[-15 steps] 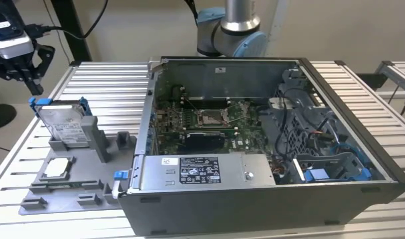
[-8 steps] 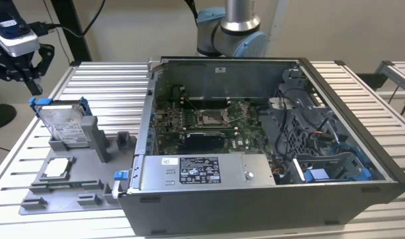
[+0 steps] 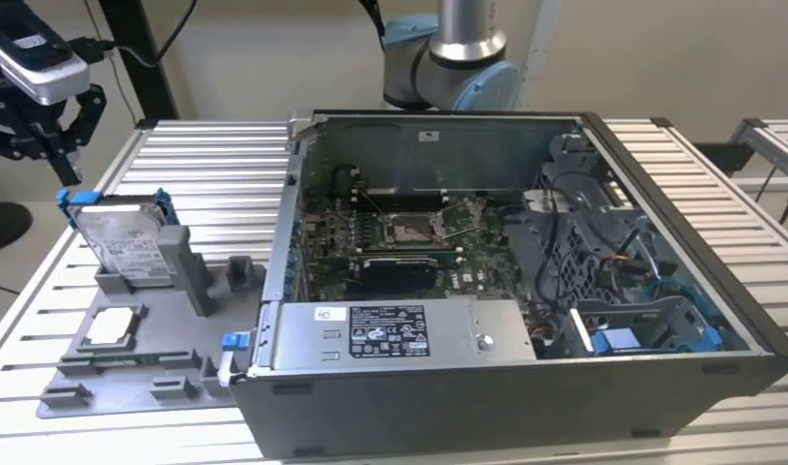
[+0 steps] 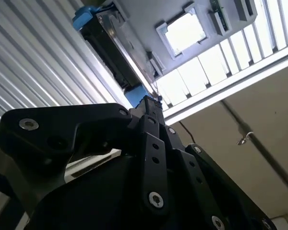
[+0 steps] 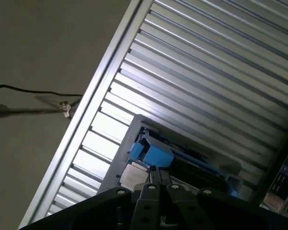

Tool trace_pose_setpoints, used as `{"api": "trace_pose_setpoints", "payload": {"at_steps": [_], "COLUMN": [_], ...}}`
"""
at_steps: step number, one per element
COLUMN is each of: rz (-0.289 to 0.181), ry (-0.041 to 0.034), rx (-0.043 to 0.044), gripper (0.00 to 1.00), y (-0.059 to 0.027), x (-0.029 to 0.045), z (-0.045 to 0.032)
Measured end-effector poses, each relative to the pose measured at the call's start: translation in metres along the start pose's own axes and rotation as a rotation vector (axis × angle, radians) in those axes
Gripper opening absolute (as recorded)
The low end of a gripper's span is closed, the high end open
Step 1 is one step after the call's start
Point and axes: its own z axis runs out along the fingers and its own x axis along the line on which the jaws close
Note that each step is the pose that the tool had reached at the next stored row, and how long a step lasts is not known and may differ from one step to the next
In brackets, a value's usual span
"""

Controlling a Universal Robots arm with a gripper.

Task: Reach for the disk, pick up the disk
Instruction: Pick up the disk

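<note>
One disk [image 3: 125,242] is standing on edge in a slot of the grey fixture [image 3: 173,325], which is sitting on the slatted table [image 3: 200,165] at the exterior view's left, just beside the open computer case [image 3: 523,387]. A small square chip [image 3: 113,326] is lying flat on the same fixture, nearer the camera and apart from the disk. The drive is looking like a solid metal block, so it is probably stiff and fairly heavy for its size, with smooth faces that may be slipping under a light pinch. The blue carrier around it is thin plastic and is likely giving a little if squeezed on its tabs. The safest hold seems to be across the two broad faces near the upper edge, between the blue corners, where the body is rising clear of the slot. The gripper [image 3: 68,170] is hanging above the disk and a little toward the exterior view's left, apart from it and touching nothing. In the first wrist view the gripper [image 5: 158,175] is pointing toward a blue corner of the disk [image 5: 151,154]. In the second wrist view the gripper [image 4: 148,101] is lining up with the edge-on disk [image 4: 113,43] likewise. Its fingers are lying pressed together with no gap showing between them, and they are holding nothing.
</note>
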Motion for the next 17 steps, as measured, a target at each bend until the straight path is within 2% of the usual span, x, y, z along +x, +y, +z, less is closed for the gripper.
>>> {"api": "trace_pose_setpoints", "payload": {"at_steps": [17], "rz": [-0.302], "ry": [0.0109], "rx": [0.0006], "gripper": [0.0], "y": [0.0], "x": [0.0], "z": [0.0]}}
